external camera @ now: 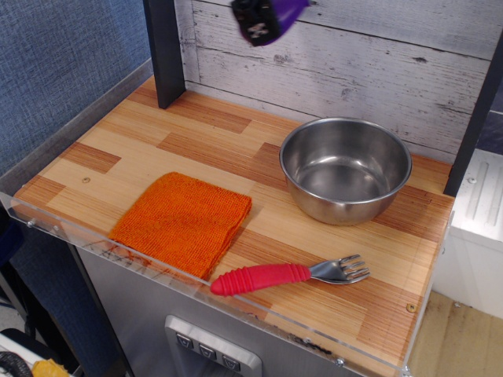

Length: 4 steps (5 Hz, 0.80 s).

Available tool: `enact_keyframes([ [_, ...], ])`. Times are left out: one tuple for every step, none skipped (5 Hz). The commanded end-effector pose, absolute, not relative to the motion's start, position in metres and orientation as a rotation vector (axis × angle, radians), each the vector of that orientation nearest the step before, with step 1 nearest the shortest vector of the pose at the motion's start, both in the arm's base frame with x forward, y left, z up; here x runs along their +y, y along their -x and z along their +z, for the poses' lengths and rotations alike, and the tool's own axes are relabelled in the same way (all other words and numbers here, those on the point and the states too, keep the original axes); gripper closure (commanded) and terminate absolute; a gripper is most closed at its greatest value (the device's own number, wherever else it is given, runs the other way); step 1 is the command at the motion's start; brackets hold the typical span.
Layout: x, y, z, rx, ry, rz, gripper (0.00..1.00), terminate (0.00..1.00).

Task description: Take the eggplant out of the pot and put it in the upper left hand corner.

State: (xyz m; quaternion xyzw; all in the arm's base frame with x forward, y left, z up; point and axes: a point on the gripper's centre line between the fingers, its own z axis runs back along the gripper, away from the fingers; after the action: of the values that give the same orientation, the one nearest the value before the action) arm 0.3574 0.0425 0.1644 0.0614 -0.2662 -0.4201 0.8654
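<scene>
My gripper (255, 25) is at the very top edge of the view, high above the tabletop, with only its dark fingertips showing. It is shut on the purple eggplant (284, 11), whose body sticks out to the right of the fingers; its green cap is cut off by the frame. The shiny steel pot (346, 169) stands empty at the back right of the table. The upper left hand corner (145, 98) of the striped wood tabletop lies bare, below and left of the gripper, beside a dark post.
A dark vertical post (163, 51) stands at the back left corner. A folded orange cloth (182, 221) lies at the front left. A red-handled fork (287, 275) lies near the front edge. A white plank wall (377, 63) runs along the back.
</scene>
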Motion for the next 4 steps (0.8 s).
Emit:
enact_keyframes([
  [0.111, -0.360, 0.139, -0.501, -0.155, -0.717, 1.00, 0.00],
  [0.129, -0.359, 0.112, -0.433, -0.133, -0.712, 1.00, 0.00],
  [0.143, -0.357, 0.079, -0.374, -0.104, -0.722, 1.00, 0.00],
  [0.149, -0.355, 0.050, -0.318, -0.072, -0.740, 1.00, 0.00],
])
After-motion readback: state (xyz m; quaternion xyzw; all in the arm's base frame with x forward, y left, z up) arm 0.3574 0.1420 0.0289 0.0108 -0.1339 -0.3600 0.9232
